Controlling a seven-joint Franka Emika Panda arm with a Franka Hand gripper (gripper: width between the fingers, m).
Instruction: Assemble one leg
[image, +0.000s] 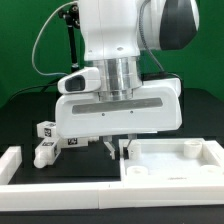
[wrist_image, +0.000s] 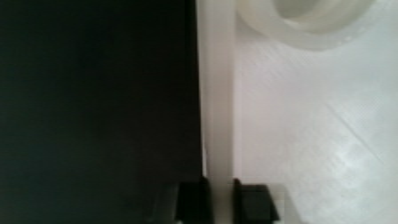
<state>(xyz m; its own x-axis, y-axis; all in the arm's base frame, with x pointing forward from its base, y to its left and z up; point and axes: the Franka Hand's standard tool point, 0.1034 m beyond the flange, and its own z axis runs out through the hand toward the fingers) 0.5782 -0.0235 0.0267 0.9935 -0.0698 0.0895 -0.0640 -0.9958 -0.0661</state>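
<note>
The large white tray-shaped part (image: 175, 165) lies on the black table at the exterior view's right. My gripper (image: 118, 150) is lowered over its left rim. In the wrist view my gripper (wrist_image: 222, 200) has one dark finger (wrist_image: 192, 203) outside the rim and the other inside. The jaws are closed on the thin white wall (wrist_image: 217, 120). A round socket (wrist_image: 306, 22) of the tray shows further along. Two legs lie at the exterior view's left, one (image: 44, 131) behind the other (image: 42, 154), both well away from my gripper.
A white raised barrier (image: 60, 185) runs along the table's front and turns up at the exterior view's left (image: 12, 160). The tray's front edge lies close against it. Black cables hang behind the arm.
</note>
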